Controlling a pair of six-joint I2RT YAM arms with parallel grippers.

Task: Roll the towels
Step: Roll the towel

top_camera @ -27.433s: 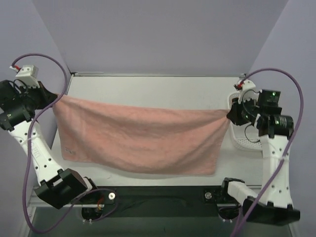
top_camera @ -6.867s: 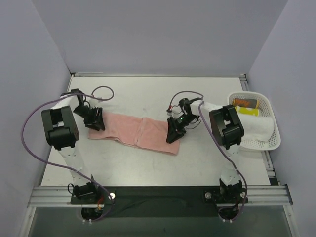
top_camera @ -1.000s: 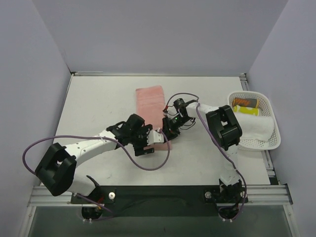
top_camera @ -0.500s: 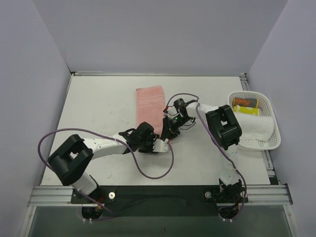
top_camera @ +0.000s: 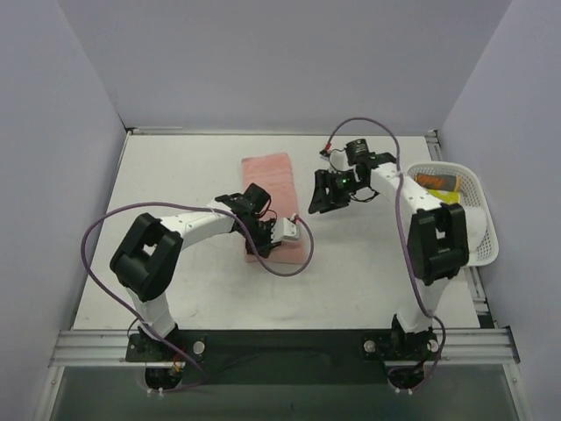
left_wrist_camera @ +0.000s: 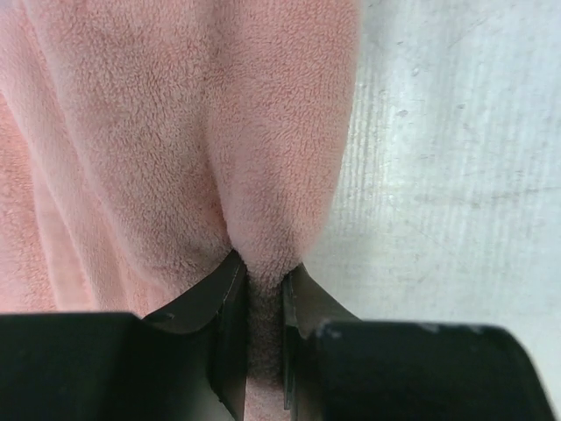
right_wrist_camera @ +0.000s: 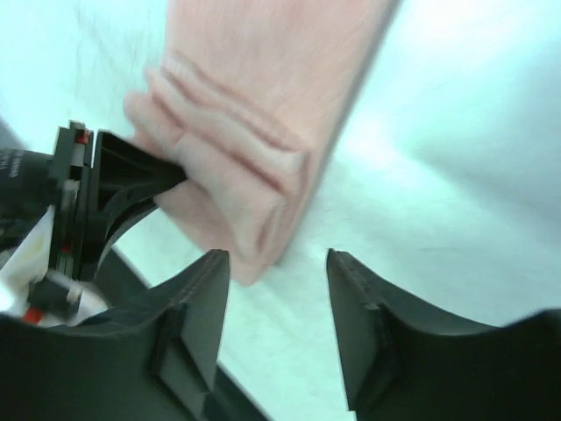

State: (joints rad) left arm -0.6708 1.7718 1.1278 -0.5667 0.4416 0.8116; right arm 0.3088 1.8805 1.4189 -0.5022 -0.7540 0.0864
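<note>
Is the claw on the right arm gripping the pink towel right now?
No, the right claw stands open and empty in its own wrist view, while the pink towel lies beyond its tips.

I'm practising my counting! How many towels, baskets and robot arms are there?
Towels: 4 (pink towel, white towel, yellow towel, orange-brown towel)
Basket: 1
Robot arms: 2 (left arm, right arm)
Total: 7

Pale lavender walls (top_camera: 280, 61) enclose a white table (top_camera: 175, 175) on three sides.
</note>
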